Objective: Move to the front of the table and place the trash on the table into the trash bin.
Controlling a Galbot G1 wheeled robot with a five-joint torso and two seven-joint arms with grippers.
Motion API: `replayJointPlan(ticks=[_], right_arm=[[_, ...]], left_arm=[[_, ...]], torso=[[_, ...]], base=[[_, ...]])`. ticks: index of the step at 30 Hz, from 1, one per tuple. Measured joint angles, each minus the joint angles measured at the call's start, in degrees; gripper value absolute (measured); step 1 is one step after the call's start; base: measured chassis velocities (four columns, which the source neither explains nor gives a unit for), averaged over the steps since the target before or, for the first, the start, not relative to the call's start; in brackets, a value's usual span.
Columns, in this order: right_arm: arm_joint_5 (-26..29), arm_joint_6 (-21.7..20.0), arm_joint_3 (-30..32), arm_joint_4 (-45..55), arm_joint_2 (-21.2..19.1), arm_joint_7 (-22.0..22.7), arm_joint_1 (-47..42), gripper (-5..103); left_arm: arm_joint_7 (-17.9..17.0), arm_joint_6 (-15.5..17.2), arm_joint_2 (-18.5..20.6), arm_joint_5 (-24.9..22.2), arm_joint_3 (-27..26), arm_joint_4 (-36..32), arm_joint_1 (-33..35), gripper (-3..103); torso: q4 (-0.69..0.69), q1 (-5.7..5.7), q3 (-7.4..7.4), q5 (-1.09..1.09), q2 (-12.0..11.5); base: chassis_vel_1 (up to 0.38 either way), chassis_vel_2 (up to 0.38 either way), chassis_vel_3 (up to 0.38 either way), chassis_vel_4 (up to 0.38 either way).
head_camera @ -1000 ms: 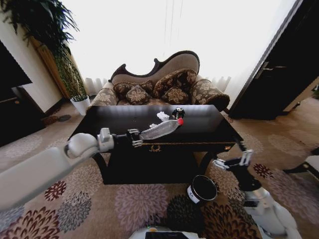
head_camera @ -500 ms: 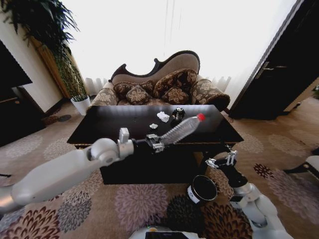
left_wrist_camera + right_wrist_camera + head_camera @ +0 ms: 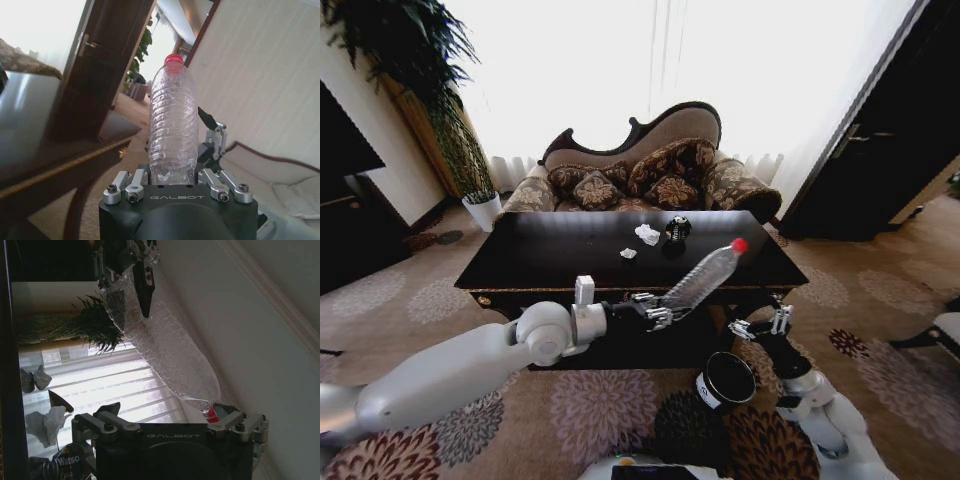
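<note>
Left hand [image 3: 655, 312] clamped on clear ribbed plastic bottle [image 3: 705, 277], above round black bin [image 3: 725, 382]; right hand [image 3: 757, 325] apart; wads [image 3: 647, 234] left on glossy black worktop [image 3: 540, 258].

"GALBOT" is printed on the left hand [image 3: 178, 186] and the right hand [image 3: 170, 425]; "Watso" shows on a black can [image 3: 60, 463].

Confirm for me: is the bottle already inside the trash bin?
No, the left pincer holds the plastic bottle in the air by the table's front edge, above and left of the trash bin.
</note>
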Motion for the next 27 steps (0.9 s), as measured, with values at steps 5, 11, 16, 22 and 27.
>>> replayJointPlan(ticks=[5,11,16,22,27], right_arm=[[0.05,-0.05,-0.55,0.83,0.97,0.56,-0.71,100],[0.83,-0.06,-0.72,2.26,1.19,0.55,-1.5,100],[0.83,-0.09,-1.27,2.79,1.23,0.56,-1.43,100],[0.5,-0.13,-2.11,2.8,1.47,0.61,-1.28,102],[0.13,-0.17,-2.27,2.56,1.52,0.47,-1.33,89]], left_arm=[[-3.89,0.08,-3.87,-3.03,2.11,0.01,1.77,38],[-6.34,-0.01,-6.6,-5.39,3.07,0.31,3.57,38],[-7.19,-0.15,-6.82,-5.82,3.37,-0.15,5.46,38],[-8.16,-0.35,-6.68,-5.46,3.52,-0.89,7.32,38],[-8.19,-0.32,-6.28,-5.01,2.85,-1.21,8.46,38]], torso=[[0.0,0.0,0.0,-0.01,0.0],[-0.01,0.0,0.0,-0.01,0.0],[0.0,0.0,0.0,-0.01,0.0],[0.0,0.0,0.0,-0.01,0.0],[0.0,0.0,0.0,-0.02,0.0]], base=[[0.0,0.0,0.0,0.0],[0.0,0.0,0.0,0.0],[0.0,0.0,0.0,0.0],[0.0,0.0,0.0,0.0],[0.0,0.0,0.0,0.0]])
